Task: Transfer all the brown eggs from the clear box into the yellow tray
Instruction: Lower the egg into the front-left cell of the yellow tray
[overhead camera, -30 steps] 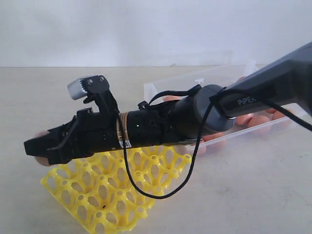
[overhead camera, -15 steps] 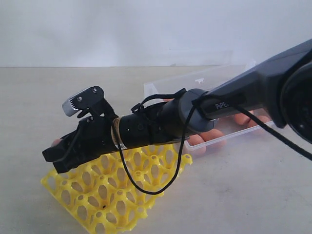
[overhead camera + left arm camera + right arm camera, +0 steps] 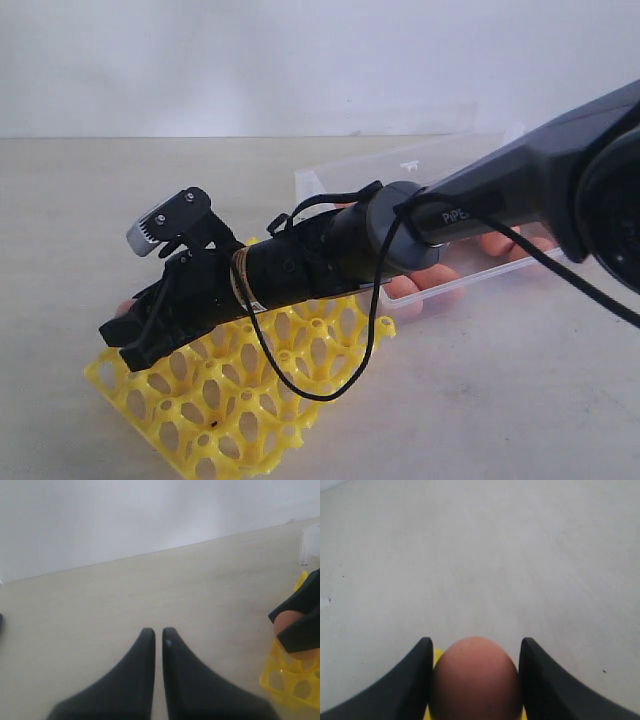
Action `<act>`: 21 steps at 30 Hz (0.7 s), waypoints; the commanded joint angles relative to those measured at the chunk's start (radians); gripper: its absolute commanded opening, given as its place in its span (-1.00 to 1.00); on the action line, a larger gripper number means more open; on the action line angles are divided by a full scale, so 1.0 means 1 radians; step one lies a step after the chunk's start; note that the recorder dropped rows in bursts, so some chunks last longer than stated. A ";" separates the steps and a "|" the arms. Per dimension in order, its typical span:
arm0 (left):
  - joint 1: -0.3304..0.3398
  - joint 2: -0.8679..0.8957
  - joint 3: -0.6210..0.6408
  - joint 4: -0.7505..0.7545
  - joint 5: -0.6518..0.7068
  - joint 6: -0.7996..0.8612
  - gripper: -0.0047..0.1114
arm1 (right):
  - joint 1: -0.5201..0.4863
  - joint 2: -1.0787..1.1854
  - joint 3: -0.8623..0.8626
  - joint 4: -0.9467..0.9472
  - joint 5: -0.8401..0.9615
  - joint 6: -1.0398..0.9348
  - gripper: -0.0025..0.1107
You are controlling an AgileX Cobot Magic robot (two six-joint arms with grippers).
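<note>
Okay, my right end effector point(image 3: 476, 642) grips a brown egg point(image 3: 475, 682) over yellow tray point(image 3: 235, 415) edge; left end effector point(image 3: 158, 632) clenched above bare worktop point(image 3: 125, 590).

A smooth, matt-shelled brown egg point(image 3: 475, 677) sits between matt black jaws. The yellow tray point(image 3: 225, 395) is glossy moulded plastic, and the clear box point(image 3: 400, 165) is thin transparent plastic. The beige surface point(image 3: 520, 380) looks matt and faintly speckled.
</note>
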 commanded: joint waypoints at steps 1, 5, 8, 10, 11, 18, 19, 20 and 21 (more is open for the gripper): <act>-0.008 -0.003 0.003 -0.002 0.000 -0.003 -0.85 | 0.001 -0.005 -0.002 -0.003 0.015 -0.010 -0.42; -0.008 -0.003 0.003 -0.002 0.000 -0.003 -0.85 | 0.001 -0.005 -0.002 -0.003 0.015 -0.010 -0.25; -0.008 -0.003 0.003 -0.002 0.000 -0.003 -0.85 | 0.001 -0.005 -0.002 -0.003 0.015 -0.010 -0.13; -0.008 -0.003 0.003 -0.002 0.000 -0.003 -0.85 | 0.001 -0.005 -0.002 -0.003 0.015 -0.010 -0.05; -0.008 -0.003 0.003 -0.002 0.000 -0.003 -0.85 | 0.001 -0.005 -0.002 -0.003 0.015 -0.010 -0.02; -0.008 -0.003 0.003 -0.002 0.000 -0.003 -0.85 | 0.001 -0.005 -0.002 -0.003 0.015 -0.010 0.00; -0.008 -0.003 0.003 -0.002 0.000 -0.003 -0.85 | 0.001 -0.005 -0.002 -0.003 0.015 -0.010 0.00; -0.008 -0.003 0.003 -0.002 0.000 -0.003 -0.85 | 0.001 -0.005 -0.002 -0.003 0.015 -0.010 0.00; -0.008 -0.003 0.003 -0.002 0.000 -0.003 -0.85 | 0.001 -0.005 -0.002 -0.003 0.015 -0.010 0.00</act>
